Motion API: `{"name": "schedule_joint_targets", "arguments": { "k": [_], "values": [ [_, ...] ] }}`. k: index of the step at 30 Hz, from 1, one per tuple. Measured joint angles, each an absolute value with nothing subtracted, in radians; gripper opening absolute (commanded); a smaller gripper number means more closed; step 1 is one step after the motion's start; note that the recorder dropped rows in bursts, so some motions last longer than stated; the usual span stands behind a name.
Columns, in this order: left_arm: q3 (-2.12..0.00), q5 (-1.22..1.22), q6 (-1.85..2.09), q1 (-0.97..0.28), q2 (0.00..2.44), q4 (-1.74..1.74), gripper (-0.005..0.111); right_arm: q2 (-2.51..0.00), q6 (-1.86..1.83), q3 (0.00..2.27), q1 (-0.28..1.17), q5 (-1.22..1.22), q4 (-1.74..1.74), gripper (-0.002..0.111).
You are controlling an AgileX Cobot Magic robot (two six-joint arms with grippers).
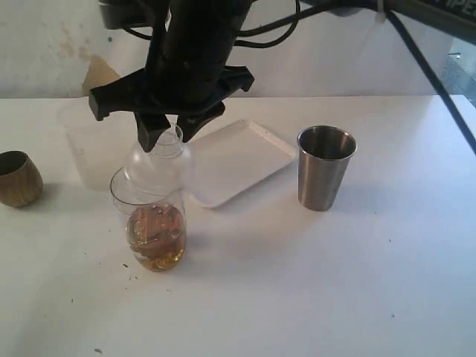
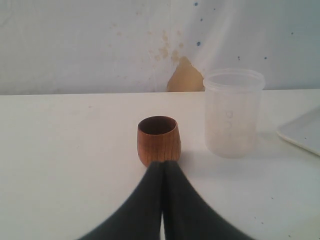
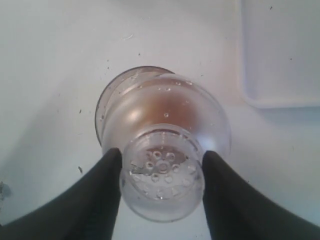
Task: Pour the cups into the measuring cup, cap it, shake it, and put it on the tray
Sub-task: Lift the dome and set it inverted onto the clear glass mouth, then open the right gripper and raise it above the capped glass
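The clear measuring cup [image 1: 155,232] stands mid-table with brown liquid in its lower part; its rim [image 3: 100,107] shows under the cap. A clear dome cap [image 1: 156,165] sits at its mouth, a little off-centre. My right gripper [image 1: 169,134] comes down from above and is shut on the cap's perforated neck [image 3: 161,182], one finger on each side. The brown wooden cup [image 1: 16,178] stands upright at the far left, just beyond my left gripper [image 2: 162,163], which is shut and holds nothing. The steel tumbler [image 1: 325,167] stands upright to the right of the white tray [image 1: 238,160].
A frosted milky cup [image 1: 88,149] stands behind and to the left of the measuring cup, next to the wooden cup [image 2: 158,140] in the left wrist view. The tray's corner [image 3: 280,55] lies close to the measuring cup. A wall runs along the table's far edge.
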State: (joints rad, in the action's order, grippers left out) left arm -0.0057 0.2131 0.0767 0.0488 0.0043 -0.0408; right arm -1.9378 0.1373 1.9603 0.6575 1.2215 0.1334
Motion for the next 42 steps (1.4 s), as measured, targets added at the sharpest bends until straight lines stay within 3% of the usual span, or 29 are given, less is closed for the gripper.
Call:
{"name": "schedule_joint_targets", "arguments": {
  "k": [33, 36, 42],
  "values": [
    [-0.006, 0.213, 0.077, 0.049, 0.004, -0.041, 0.0, -1.968, 0.139, 1.96, 0.658, 1.186, 0.177, 0.001],
    [-0.006, 0.213, 0.077, 0.049, 0.004, -0.041, 0.0, -1.97, 0.139, 1.96, 0.659, 1.172, 0.182, 0.009],
    [-0.006, 0.213, 0.077, 0.049, 0.004, -0.041, 0.0, -1.972, 0.139, 1.96, 0.659, 1.154, 0.182, 0.043]
  ]
}}
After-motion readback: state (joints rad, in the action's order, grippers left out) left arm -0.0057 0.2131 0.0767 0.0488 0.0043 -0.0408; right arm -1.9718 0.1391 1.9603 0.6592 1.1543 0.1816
